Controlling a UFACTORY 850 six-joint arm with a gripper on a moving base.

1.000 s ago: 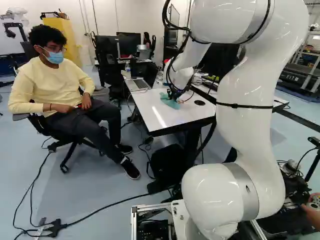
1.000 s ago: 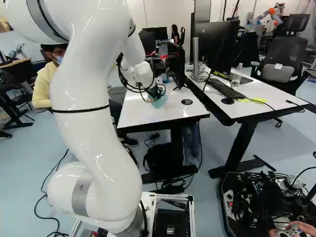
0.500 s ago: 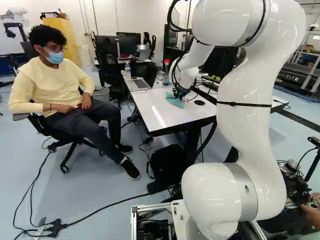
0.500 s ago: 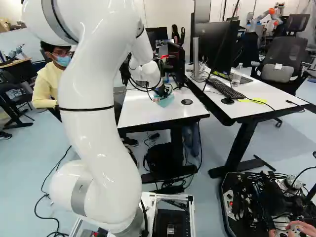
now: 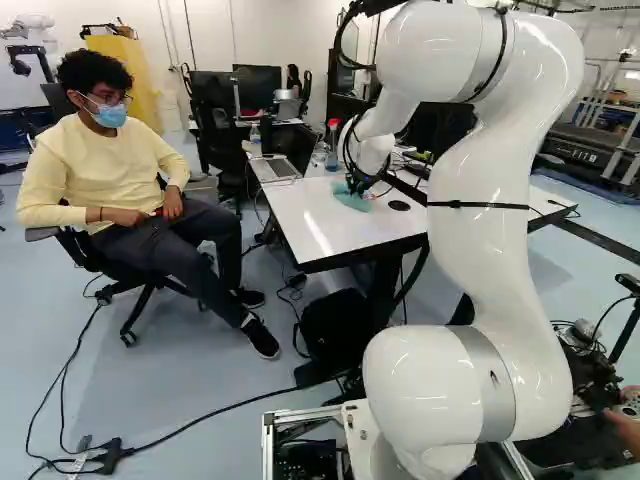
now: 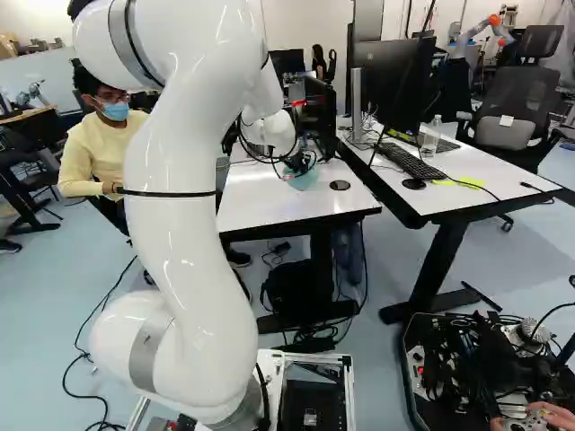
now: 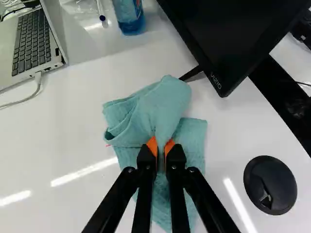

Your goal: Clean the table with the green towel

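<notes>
Left base view: gripper (image 5: 356,186) at 1 o'clock, low over table (image 5: 310,235). Wrist view: jaws nearly together, orange pads (image 7: 152,145) pinching a bunched fold of towel (image 7: 165,104); rest of it lies on table, under gripper and toward 12 o'clock. Bottle (image 7: 130,19) between 11 and 12 from gripper, blue liquid in it. Right base view: black tray (image 6: 405,373) at 4 o'clock, cables (image 6: 442,348) inside

The worktop (image 7: 58,126) is smooth and glossy, throwing back streaks of light. The towel (image 7: 163,107) is soft, matt, creased cloth. The bottle (image 7: 129,17) looks like clear plastic, the round grommet (image 7: 270,185) black plastic.
</notes>
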